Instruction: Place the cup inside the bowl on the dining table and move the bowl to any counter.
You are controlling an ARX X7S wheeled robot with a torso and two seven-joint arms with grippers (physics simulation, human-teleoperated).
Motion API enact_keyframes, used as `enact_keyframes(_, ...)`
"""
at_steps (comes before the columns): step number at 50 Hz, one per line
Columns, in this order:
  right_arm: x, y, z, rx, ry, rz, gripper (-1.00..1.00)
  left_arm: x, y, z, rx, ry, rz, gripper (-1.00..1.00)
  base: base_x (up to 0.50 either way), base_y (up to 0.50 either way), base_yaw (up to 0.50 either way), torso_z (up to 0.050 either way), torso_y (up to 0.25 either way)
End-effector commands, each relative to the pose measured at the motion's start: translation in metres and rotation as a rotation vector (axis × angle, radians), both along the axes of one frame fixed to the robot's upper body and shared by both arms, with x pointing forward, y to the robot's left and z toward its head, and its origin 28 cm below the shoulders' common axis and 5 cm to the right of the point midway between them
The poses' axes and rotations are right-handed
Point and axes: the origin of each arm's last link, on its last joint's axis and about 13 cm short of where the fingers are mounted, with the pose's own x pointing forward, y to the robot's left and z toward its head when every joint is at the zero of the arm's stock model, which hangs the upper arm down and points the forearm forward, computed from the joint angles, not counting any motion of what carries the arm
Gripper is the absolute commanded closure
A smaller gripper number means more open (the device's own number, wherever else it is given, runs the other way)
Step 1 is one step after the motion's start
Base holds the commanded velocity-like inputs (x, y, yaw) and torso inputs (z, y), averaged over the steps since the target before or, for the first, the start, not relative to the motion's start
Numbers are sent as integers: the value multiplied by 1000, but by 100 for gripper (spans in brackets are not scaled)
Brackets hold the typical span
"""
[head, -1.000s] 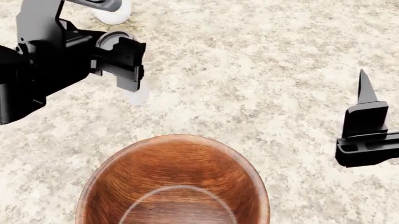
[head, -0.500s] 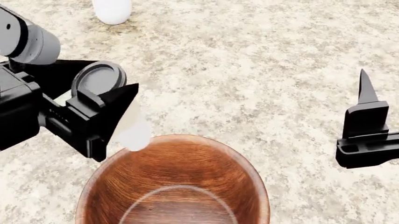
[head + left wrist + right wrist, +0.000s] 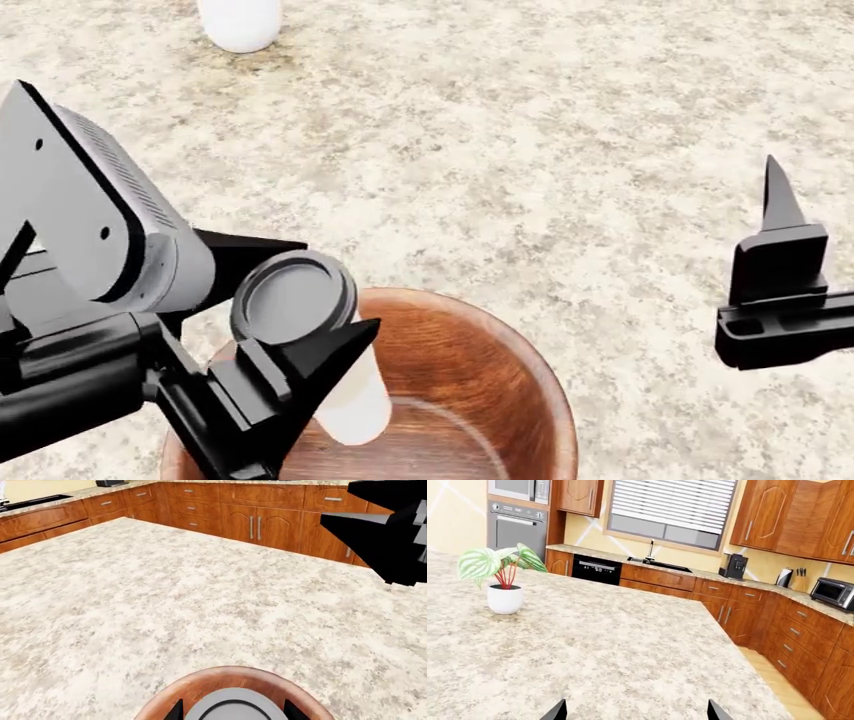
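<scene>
1. Left black claw, lower left of the head view: clamped on the tall cream tumbler with round dark grey lid, tilted, base down inside the bowl's rim.
2. Large reddish-brown wooden bowl, bottom centre, resting on the pale speckled stone table.
3. Grey lid and bowl rim at the bottom centre of the left wrist view.
4. Right black claw, right edge: fingers spread apart in the right wrist view, holding nothing, well clear of the bowl.
5. Rounded white vessel at top left.
6. Potted plant with striped leaves at left of the right wrist view.
</scene>
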Motion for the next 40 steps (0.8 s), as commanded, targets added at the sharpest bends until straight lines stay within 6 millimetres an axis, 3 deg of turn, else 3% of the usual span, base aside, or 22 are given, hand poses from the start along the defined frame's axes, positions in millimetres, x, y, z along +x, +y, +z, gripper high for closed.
enact_keyframes(1, -4, -1, 0, -10, -1, -6, -100, 5, -15, -18, 57, 46, -36, 100, 0, 0, 0, 0, 0)
enact_keyframes(24, -7, -2, -1, -5, 13, -6, -100, 9, -26, -32, 123, 63, -69, 100, 0, 0, 0, 0, 0)
enact_keyframes(25, -7, -2, -1, -6, 14, -7, -100, 9, -27, -32, 122, 65, -69, -100, 0, 0, 0, 0, 0)
enact_keyframes(40, -4, 1, -1, -12, 31, 3, -100, 14, -20, -19, 77, 47, -56, -100, 0, 0, 0, 0, 0)
